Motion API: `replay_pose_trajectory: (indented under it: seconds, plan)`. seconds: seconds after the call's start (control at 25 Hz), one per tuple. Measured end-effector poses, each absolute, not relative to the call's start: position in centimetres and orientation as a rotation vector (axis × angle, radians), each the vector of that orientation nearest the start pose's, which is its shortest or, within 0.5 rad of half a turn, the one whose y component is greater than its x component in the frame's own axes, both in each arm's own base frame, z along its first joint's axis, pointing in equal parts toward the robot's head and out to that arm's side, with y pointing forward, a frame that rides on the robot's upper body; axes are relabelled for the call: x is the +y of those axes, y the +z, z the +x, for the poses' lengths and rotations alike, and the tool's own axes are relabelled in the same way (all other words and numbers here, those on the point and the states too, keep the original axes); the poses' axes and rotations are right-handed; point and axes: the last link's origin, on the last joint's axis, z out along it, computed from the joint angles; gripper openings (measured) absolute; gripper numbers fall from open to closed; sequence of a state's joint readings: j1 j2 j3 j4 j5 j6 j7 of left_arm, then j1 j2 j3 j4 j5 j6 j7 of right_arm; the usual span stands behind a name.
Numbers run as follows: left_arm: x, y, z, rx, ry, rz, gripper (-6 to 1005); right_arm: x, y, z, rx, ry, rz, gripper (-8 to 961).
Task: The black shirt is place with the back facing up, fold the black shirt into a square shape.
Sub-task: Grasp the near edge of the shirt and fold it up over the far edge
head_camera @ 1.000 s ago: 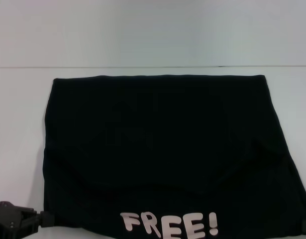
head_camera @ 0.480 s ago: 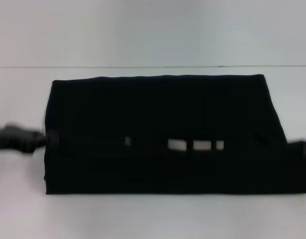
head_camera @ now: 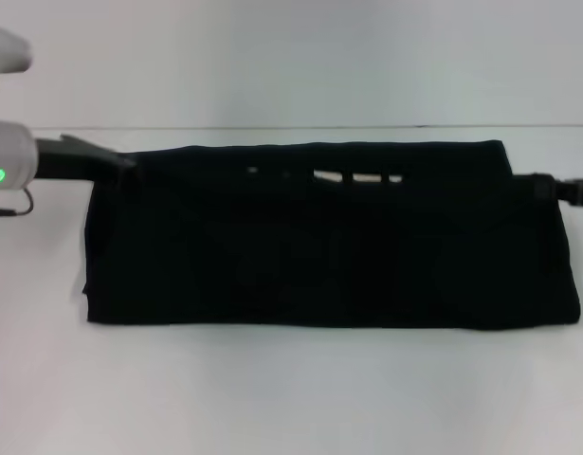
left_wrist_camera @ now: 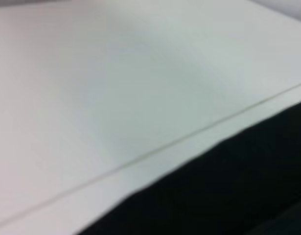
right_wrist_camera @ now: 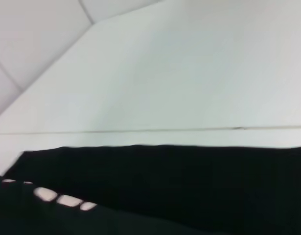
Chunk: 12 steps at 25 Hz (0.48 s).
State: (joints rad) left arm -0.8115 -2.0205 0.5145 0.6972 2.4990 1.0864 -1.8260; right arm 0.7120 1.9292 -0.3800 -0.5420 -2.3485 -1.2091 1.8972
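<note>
The table (head_camera: 291,398) carries the shirt (head_camera: 319,256), folded into a wide band across its middle; whitish letters (head_camera: 357,176) peek near the far edge; left gripper (head_camera: 116,161) and right gripper (head_camera: 542,187) sit at the far corners, grip unclear.

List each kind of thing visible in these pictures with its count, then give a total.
Black shirt, folded into a wide band: 1
Grippers, left gripper and right gripper, at the shirt's far corners: 2
White table: 1
Total: 4
</note>
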Motion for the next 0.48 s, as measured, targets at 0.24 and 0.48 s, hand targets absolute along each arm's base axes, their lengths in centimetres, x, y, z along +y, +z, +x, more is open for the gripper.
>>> replay_pose_trajectory:
  seconds: [0.24, 0.48]
  plan:
    - [45.9, 5.0, -25.5, -0.809, -0.119, -2.263, 90, 43.9, 5.7, 29.3, 1.218, 0.408, -2.132, 112]
    - [47.1, 5.0, -24.4, -0.754, -0.105, -2.23, 99, 45.7, 5.7, 28.0, 1.177, 0.401, -2.093, 119]
